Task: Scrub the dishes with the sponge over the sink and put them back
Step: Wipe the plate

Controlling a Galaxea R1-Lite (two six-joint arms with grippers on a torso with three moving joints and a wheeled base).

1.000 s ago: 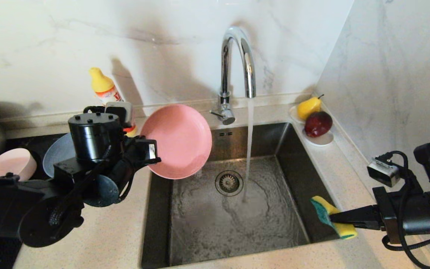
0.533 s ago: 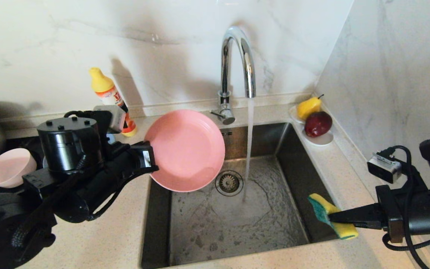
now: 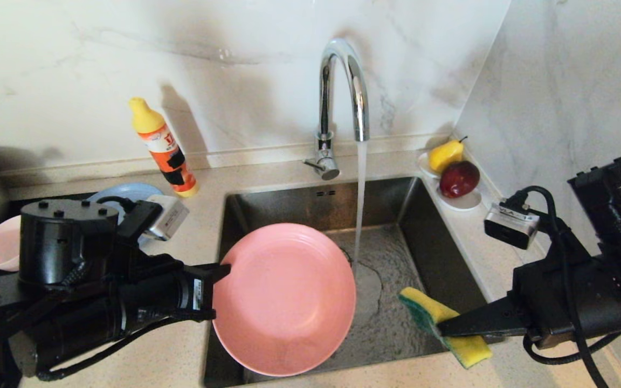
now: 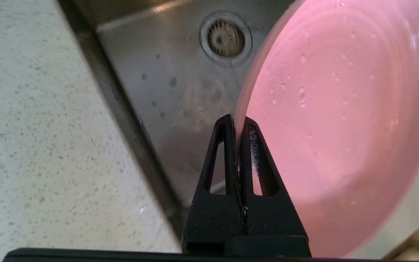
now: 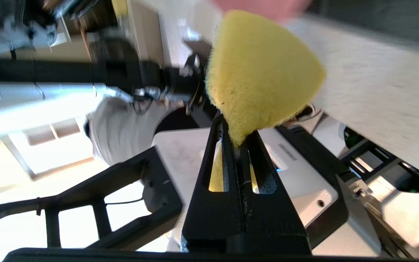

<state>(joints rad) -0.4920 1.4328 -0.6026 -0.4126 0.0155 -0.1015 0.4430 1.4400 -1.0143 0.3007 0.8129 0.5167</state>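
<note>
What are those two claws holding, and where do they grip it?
Left gripper pinches the salmon-pink plate by its rim; right gripper clamps the sponge across its middle.

Salmon-pink plate point(image 3: 286, 299), plain, water beads on it. Sponge point(image 3: 442, 334) yellow with green scouring layer. Sink point(image 3: 423, 226) brushed steel grey, faucet point(image 3: 343, 91) chrome. Counter point(image 3: 143, 355) beige with fine dark speckle; wall point(image 3: 73, 64) white marble, faint grey veins. Detergent bottle point(image 3: 162, 145) yellow cap, orange body, white and black label. Grey-blue plate point(image 3: 130, 191), pale pink bowl point(image 3: 0, 245). Yellow pear point(image 3: 445, 154), dark red apple point(image 3: 459, 178) on white dish point(image 3: 467, 202). Both grippers black.
</note>
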